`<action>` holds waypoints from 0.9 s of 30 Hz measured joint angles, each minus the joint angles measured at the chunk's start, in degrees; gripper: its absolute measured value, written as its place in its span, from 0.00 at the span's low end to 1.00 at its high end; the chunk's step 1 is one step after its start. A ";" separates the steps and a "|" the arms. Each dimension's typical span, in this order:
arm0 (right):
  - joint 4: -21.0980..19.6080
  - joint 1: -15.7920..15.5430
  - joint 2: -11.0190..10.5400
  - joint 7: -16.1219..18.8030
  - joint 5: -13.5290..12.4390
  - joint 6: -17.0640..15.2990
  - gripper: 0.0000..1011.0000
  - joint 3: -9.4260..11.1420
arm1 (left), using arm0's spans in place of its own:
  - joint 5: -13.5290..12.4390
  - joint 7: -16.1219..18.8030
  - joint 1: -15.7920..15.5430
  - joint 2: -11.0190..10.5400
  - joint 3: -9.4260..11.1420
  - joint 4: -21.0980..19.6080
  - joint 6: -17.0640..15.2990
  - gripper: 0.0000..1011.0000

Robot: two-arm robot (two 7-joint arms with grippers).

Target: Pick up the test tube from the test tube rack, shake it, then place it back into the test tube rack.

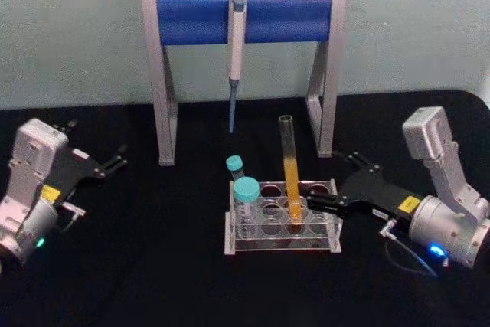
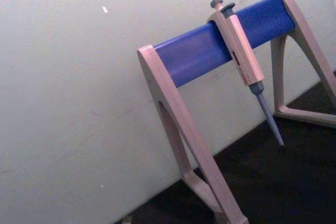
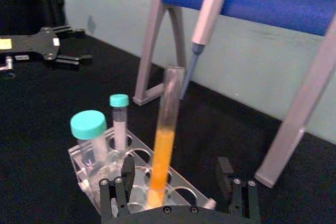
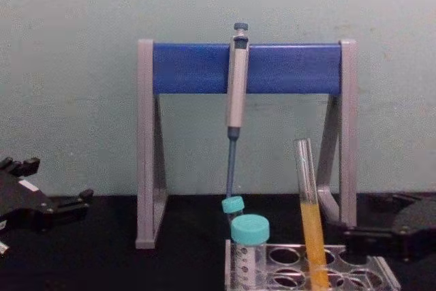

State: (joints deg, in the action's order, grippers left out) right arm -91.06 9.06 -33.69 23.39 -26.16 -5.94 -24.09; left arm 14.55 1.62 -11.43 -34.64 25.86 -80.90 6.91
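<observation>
The test tube [image 1: 291,166] is tall, clear glass with orange-yellow liquid in its lower half. It stands upright in the clear test tube rack [image 1: 283,246] at table centre, also seen from the chest as test tube [image 4: 310,216] and rack [image 4: 381,270]. My right gripper [image 1: 334,181] is open just right of the rack, level with the tube's lower part and not touching it. From the right wrist, the tube [image 3: 164,145] rises just ahead of the gap of that gripper [image 3: 176,177]. My left gripper [image 1: 98,147] rests open at the far left.
Two short teal-capped tubes [image 1: 246,189] stand in the rack's left holes. Behind the rack is a grey-and-blue pipette stand [image 1: 245,17] with a grey pipette [image 1: 236,51] hanging from its bar. The black tabletop [image 1: 153,266] ends at a pale wall.
</observation>
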 joint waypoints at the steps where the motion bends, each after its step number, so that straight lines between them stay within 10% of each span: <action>1: 0.13 0.26 0.23 0.23 0.16 -0.24 0.99 -0.15 | 0.00 0.00 0.00 0.00 0.00 0.00 0.00 0.99; 27: 7.83 8.31 7.85 2.86 3.57 -4.29 0.99 -2.87 | 0.00 0.00 0.00 0.00 0.00 0.00 0.00 0.99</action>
State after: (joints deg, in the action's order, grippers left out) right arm -83.23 17.37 -25.85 26.25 -22.58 -10.23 -26.96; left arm 14.55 1.62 -11.43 -34.65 25.86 -80.90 6.91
